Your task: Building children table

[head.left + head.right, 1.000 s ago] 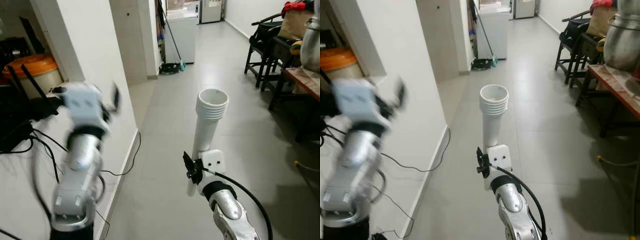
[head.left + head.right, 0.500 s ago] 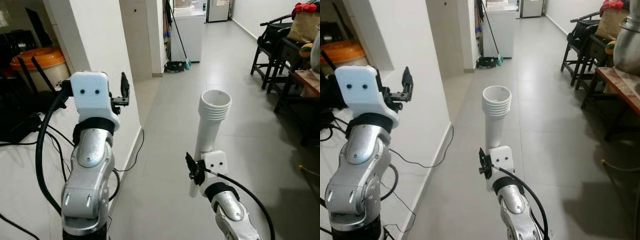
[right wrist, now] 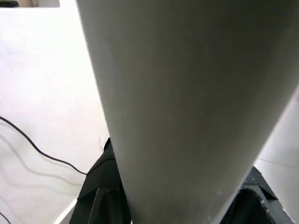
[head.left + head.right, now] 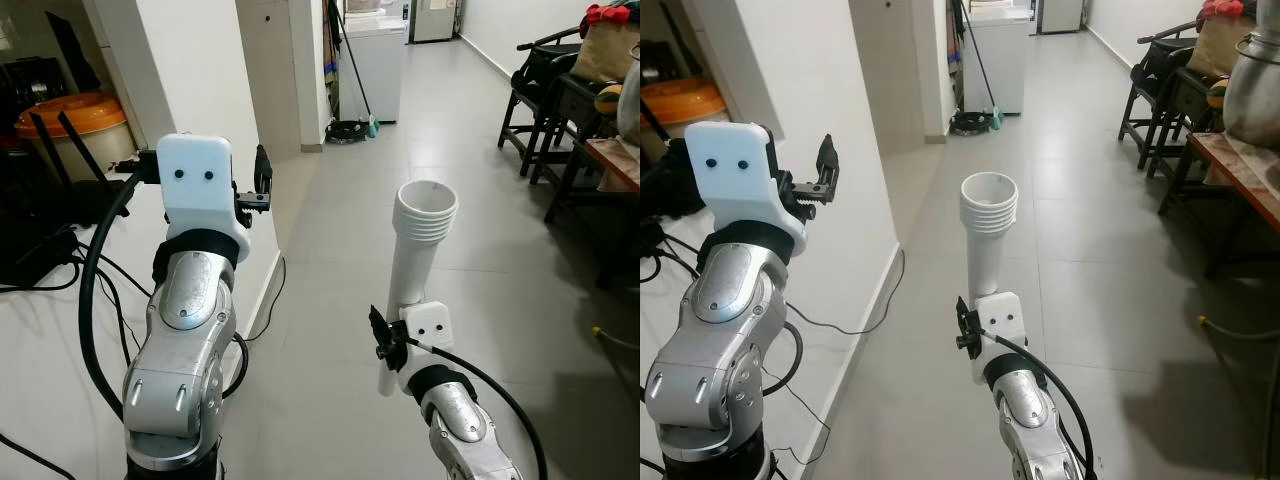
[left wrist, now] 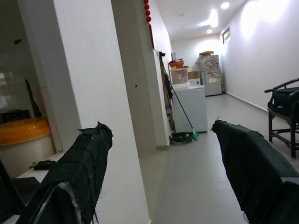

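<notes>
Left eye view: right gripper grips upright, hollow white table leg.

My view down the corridor, wall on my left

Left gripper raised beside the wall; right gripper lower, holding the table leg upright. Broom and freezer far ahead, chairs to the right

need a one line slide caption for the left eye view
Right gripper holds a white table leg upright over the grey tiled floor of a hallway while the left gripper, raised beside a white wall, is open and empty.
</notes>
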